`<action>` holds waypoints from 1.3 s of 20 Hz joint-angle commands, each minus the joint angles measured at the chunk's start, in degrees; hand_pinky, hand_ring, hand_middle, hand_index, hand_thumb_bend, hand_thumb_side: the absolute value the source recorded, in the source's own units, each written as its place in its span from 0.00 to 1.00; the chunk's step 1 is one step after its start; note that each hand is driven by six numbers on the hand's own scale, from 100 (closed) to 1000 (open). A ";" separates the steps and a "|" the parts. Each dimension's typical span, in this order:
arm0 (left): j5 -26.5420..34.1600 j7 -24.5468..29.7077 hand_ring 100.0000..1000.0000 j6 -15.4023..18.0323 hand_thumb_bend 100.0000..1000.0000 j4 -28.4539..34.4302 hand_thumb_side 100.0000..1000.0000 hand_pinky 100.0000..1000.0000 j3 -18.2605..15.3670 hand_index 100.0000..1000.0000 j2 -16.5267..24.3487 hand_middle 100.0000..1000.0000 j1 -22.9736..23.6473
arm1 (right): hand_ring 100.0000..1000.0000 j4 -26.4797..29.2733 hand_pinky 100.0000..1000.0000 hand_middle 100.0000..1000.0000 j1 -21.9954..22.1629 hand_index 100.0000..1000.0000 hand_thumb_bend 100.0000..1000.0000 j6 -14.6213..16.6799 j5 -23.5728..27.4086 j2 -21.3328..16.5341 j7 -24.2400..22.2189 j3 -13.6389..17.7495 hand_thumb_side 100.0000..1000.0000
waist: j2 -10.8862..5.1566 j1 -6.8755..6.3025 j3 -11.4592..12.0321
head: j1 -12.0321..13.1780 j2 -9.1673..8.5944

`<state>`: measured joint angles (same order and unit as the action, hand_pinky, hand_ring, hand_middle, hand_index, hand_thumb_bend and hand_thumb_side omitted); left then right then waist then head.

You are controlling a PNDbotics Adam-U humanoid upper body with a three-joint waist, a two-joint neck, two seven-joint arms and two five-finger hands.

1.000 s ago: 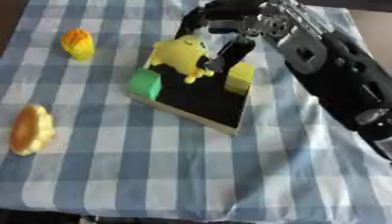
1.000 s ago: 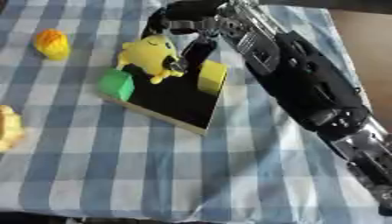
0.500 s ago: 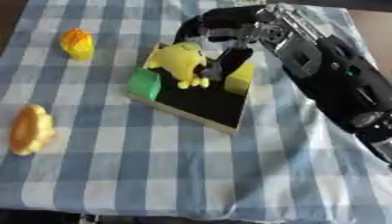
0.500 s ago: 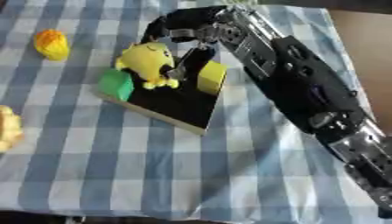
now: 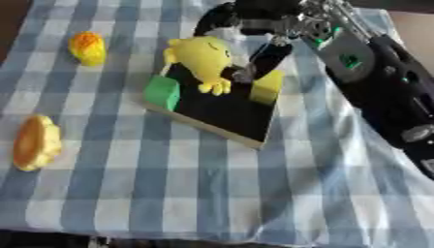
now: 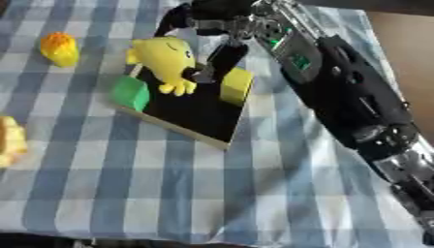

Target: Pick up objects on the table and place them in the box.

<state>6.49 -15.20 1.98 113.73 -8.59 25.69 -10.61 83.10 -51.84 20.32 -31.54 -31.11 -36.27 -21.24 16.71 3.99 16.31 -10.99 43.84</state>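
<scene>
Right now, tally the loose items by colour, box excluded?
Yellow: 2, the plush toy at the box under the right hand, and a block in the box.
Green: 1, a block in the box.
Yellow-orange: 2, a corn-like toy and a round toy, both on the cloth.
Total: 5.

Even, bright light, soft shadows, no glare; both views slightly blurred throughout.

box (image 5: 222, 109): middle of table (image 5: 212, 193)
toy (image 5: 203, 60): at box's far-left edge
right hand (image 5: 254, 29): just behind toy
two blocks (image 5: 161, 93): on box's left and right edges
two items (image 5: 87, 47): far left of box, well apart
</scene>
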 commanded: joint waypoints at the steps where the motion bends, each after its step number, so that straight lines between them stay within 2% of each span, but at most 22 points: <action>1: -0.01 -0.11 0.78 0.02 0.00 0.86 0.50 0.93 -0.21 0.77 0.98 0.72 -0.30 | 0.99 1.31 0.96 1.00 -0.66 0.98 0.20 0.95 1.71 -1.64 -2.14 0.70 0.18 | -1.26 -0.22 0.05 | 0.20 -0.15; 2: 0.06 -0.13 0.78 0.06 0.00 0.86 0.50 0.93 -0.19 0.77 0.95 0.72 -0.34 | 1.00 1.18 0.98 1.00 -0.69 0.99 0.22 1.29 2.16 -1.62 -3.09 0.64 0.15 | -1.25 -0.22 0.05 | 0.19 -0.12; 4: 0.14 -0.05 0.78 0.07 0.00 0.86 0.50 0.93 -0.13 0.77 0.91 0.72 -0.38 | 1.00 0.42 1.00 1.00 -0.75 1.00 0.15 1.57 3.23 -1.33 -4.92 0.65 0.21 | -1.21 -0.23 0.08 | 0.20 -0.09; 12: 0.01 -0.05 0.78 0.02 0.00 0.86 0.50 0.93 -0.18 0.77 0.87 0.72 -0.40 | 1.00 -1.94 1.00 1.00 -0.86 1.00 0.01 1.51 5.13 -0.72 -7.53 1.24 0.29 | -1.12 -0.22 0.12 | 0.27 -0.16; 15: -0.01 -0.13 0.78 0.01 0.00 0.86 0.50 0.93 -0.24 0.77 0.94 0.71 -0.35 | 1.00 -2.07 1.00 1.00 -0.84 1.00 0.00 1.38 5.88 -0.85 -7.18 1.61 0.25 | -1.12 -0.21 0.08 | 0.31 -0.17; 18: -0.06 -0.23 0.78 0.10 0.00 0.86 0.49 0.93 -0.26 0.77 1.13 0.71 -0.44 | 1.00 -0.46 1.00 1.00 -0.72 1.00 0.00 0.78 7.53 -1.34 -5.78 2.64 0.18 | -1.10 -0.24 -0.02 | 0.39 -0.17; 22: -0.30 -0.38 0.78 0.29 0.00 0.86 0.48 0.93 -0.33 0.77 1.85 0.71 -0.56 | 1.00 4.70 0.97 1.00 -0.25 1.00 0.00 -1.01 9.63 -3.72 -2.46 5.42 0.03 | -1.05 -0.34 -0.24 | 0.53 -0.16; 24: -0.48 -0.49 0.78 0.47 0.00 0.86 0.47 0.93 -0.34 0.77 2.50 0.71 -0.72 | 0.93 7.85 0.92 0.95 0.31 0.99 0.00 -3.26 11.06 -5.56 0.98 7.54 0.00 | -1.04 -0.40 -0.40 | 0.62 -0.14; 26: -0.70 -0.50 0.78 0.68 0.00 0.86 0.45 0.93 -0.23 0.77 3.43 0.71 -0.95 | 0.89 10.77 0.90 0.87 1.14 0.94 0.00 -5.98 12.69 -7.57 5.19 9.62 0.00 | -1.05 -0.48 -0.55 | 0.73 -0.17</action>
<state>6.14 -15.57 2.38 113.73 -8.60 26.93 -11.04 91.27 -49.95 15.58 -20.13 -36.00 -33.26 -13.53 16.71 3.99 15.75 -10.46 43.83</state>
